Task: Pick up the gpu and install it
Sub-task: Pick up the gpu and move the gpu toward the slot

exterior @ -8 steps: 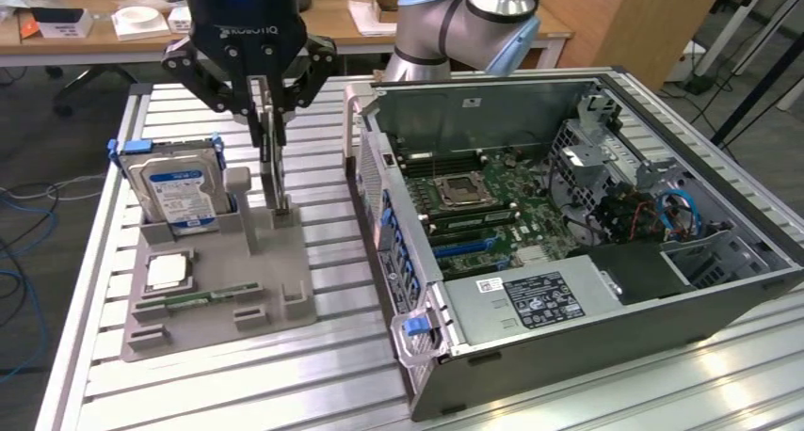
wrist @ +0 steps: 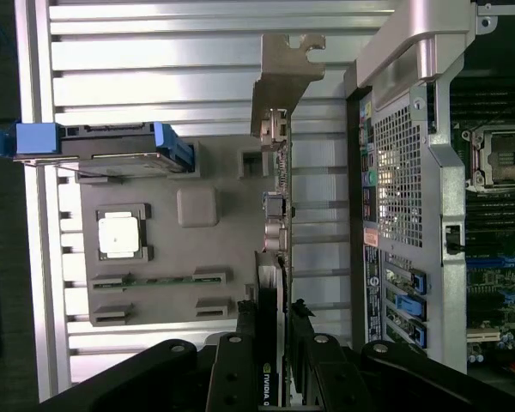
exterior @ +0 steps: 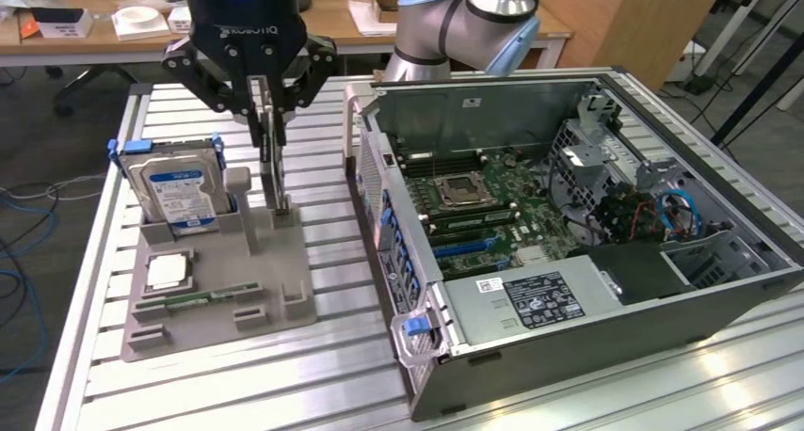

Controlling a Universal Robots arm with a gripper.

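- The gpu (exterior: 274, 167) (wrist: 279, 223) stands on edge at the back of a grey moulded holder (exterior: 239, 252) (wrist: 167, 249), between the hard drive and the open computer case.
- It is thin, flat and dark. From the wrist I see it edge-on, with its angled bare-metal bracket (wrist: 285, 81) at the far end.
- My claw (exterior: 269, 120) (wrist: 275, 339) comes down from above, black fingers pinched narrowly onto the card's two faces.
- I can't tell whether its lower edge is seated in the slot or just clear of it, and the fingers cover its upper part.
- The silver hard drive (exterior: 176, 182) sits upright in blue plastic rails.
- Everything rests on a ribbed aluminium worktop (exterior: 314, 365).
- The steel case (exterior: 703, 299) lies open, green board exposed.
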